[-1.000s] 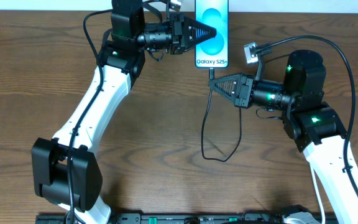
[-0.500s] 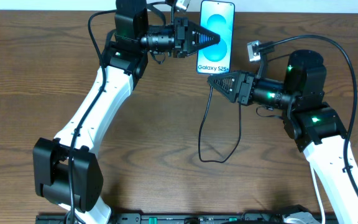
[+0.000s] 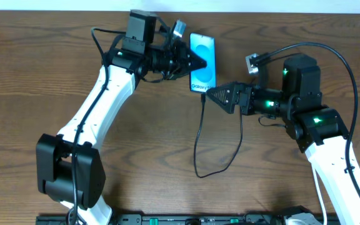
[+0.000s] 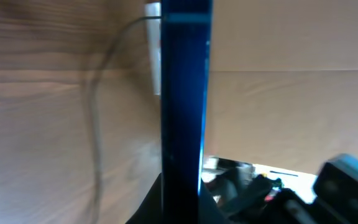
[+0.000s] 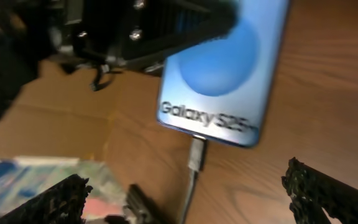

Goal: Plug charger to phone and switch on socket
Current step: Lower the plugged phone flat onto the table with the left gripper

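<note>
My left gripper (image 3: 200, 62) is shut on the phone (image 3: 204, 59) and holds it above the table, tilted, its blue screen facing up. The phone is edge-on in the left wrist view (image 4: 184, 106), with my dark fingers (image 4: 157, 205) on either side. The charger cable (image 3: 198, 140) hangs from the phone's bottom edge and loops down over the table. Its connector (image 5: 197, 152) sits in the phone (image 5: 229, 68) port. My right gripper (image 3: 209, 94) is open just below the phone, its fingers (image 5: 64, 196) wide apart around the cable without touching it. The socket and the plug are out of view.
The left arm's base (image 3: 123, 219) stands at the front left. The right arm (image 3: 330, 150) fills the right side. A black rail (image 3: 167, 220) runs along the table's front edge. The cable loop lies on bare wood in the middle.
My left gripper has carried the phone left and toward the front, tilting it. My right gripper followed, opening just below the phone. The cable loop shifted left with them.
</note>
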Robot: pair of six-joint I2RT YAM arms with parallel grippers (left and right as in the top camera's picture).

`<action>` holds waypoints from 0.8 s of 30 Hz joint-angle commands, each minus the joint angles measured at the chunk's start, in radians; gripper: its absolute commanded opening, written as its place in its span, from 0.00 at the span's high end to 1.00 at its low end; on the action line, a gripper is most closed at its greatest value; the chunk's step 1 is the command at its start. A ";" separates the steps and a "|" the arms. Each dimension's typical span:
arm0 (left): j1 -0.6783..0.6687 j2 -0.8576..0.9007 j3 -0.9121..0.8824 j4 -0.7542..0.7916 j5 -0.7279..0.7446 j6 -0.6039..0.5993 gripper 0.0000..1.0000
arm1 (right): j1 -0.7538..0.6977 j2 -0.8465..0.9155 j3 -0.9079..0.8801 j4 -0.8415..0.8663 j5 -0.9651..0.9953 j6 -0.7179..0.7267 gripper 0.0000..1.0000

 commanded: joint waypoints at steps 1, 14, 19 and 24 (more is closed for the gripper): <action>0.003 0.019 0.015 -0.039 -0.040 0.157 0.93 | -0.004 -0.002 0.010 -0.037 0.167 -0.040 0.01; -0.033 0.247 0.015 -0.125 -0.092 0.271 0.93 | -0.004 0.010 0.009 -0.171 0.373 -0.051 0.01; -0.050 0.330 0.015 -0.124 -0.092 0.279 0.93 | -0.004 0.045 0.008 -0.177 0.380 -0.052 0.01; -0.052 0.390 0.015 -0.124 -0.092 0.280 0.93 | -0.004 0.113 0.008 -0.180 0.378 -0.051 0.01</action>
